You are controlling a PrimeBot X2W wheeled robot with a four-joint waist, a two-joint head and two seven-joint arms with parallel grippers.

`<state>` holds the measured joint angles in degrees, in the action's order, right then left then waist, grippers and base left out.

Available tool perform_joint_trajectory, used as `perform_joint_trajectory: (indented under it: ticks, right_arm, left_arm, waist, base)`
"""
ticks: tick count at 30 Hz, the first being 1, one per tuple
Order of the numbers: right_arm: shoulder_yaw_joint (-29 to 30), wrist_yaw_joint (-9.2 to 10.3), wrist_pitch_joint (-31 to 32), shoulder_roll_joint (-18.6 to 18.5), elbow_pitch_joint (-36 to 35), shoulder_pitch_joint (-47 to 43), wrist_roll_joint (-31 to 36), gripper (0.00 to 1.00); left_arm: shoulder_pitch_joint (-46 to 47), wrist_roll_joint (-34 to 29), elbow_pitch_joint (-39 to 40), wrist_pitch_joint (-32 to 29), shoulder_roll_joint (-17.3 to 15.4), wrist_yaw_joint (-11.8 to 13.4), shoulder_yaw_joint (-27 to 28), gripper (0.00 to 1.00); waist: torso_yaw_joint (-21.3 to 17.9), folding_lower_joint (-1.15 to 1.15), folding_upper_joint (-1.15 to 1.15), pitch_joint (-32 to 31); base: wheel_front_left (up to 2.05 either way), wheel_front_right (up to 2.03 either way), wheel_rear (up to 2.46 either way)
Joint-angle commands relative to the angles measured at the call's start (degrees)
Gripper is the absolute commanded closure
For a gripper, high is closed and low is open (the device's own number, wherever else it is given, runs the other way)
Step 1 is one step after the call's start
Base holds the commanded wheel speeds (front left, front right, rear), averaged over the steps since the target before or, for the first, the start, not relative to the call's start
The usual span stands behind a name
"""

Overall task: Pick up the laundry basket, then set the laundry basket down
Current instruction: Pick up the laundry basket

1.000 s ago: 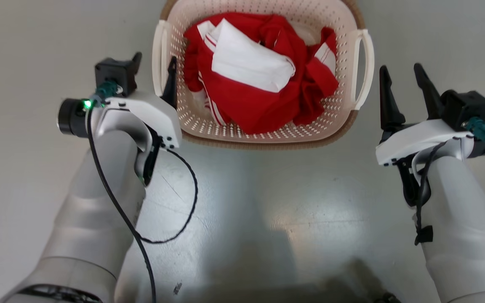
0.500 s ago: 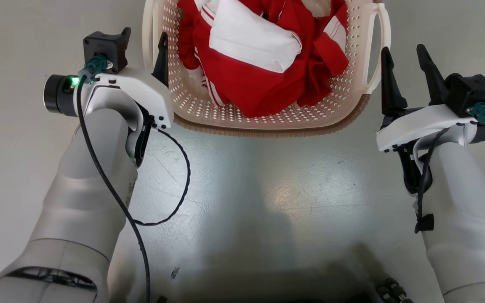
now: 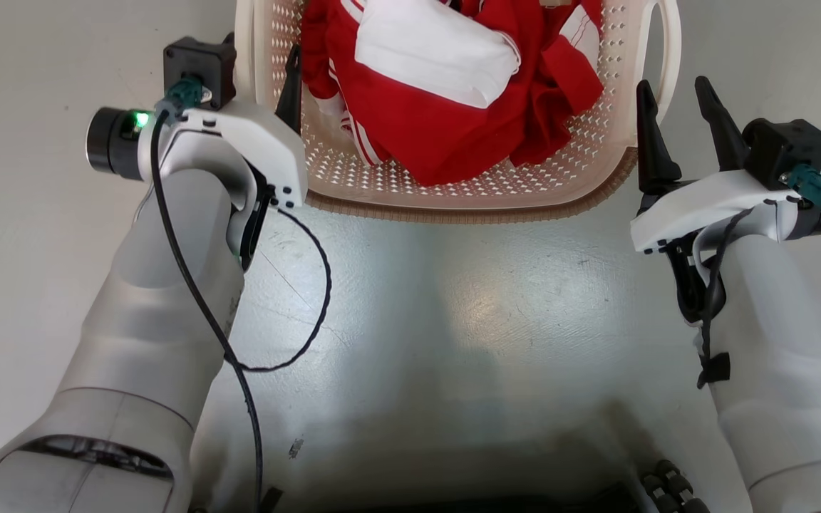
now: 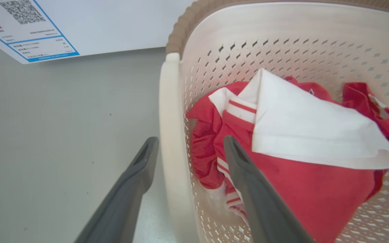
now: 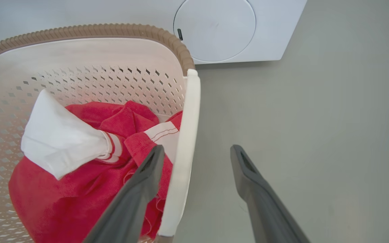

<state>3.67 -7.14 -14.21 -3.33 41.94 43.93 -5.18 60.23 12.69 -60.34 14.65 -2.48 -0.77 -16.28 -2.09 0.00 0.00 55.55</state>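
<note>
**Status.** Neither the pick-up nor the set-down is done. Treat the sequence as being at the grasp stage: both grippers are positioned, but neither has clamped.

**Positions.** Nearest you, the left gripper [image 4: 191,141] has its jaws apart and straddles the left loop handle [image 4: 169,135]. One finger is outside over the floor [image 3: 453,320]; the other is inside, beside the red-and-white garment [image 3: 446,107]. The right gripper [image 5: 198,149] is likewise spread across the right loop handle [image 5: 186,135], with its inner finger over the garment and its outer finger over the floor. Finger-to-handle contact cannot be confirmed. Between the grippers, the laundry basket [image 3: 453,208] stands on the floor, apparently unlifted. Beyond its far rim stands the washing machine [image 5: 214,30].
</note>
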Motion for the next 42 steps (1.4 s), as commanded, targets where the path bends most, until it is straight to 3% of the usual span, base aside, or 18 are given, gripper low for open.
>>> perform_joint_trajectory:
  ticks: [1, 26, 42]
  right_arm:
    - [-0.9, -0.35, -0.8, 0.5, 0.0, -0.3, -0.6, 0.0]
    - [-6.3, -0.35, -0.8, 0.5, 19.6, 10.4, -7.3, 0.0]
    - [-10.5, -0.35, -0.6, 0.5, 27.5, 16.1, -11.8, 0.02]
  left_arm:
    - [0.0, -0.5, 0.4, 0.3, -1.5, 0.0, 0.6, 0.0]
    - [7.0, -0.2, -9.8, -3.3, -0.5, -0.5, -4.7, 0.0]
    - [8.9, 1.3, -11.6, -5.6, -0.4, -0.7, -7.1, 0.0]
  waist:
    - [0.1, 0.0, 0.0, 0.3]
    - [-0.3, 0.0, 0.0, -0.6]
    - [-0.1, 0.0, 0.0, -1.3]
  base:
    - [0.0, 0.0, 0.0]
    - [0.0, 0.0, 0.0]
    - [0.0, 0.0, 0.0]
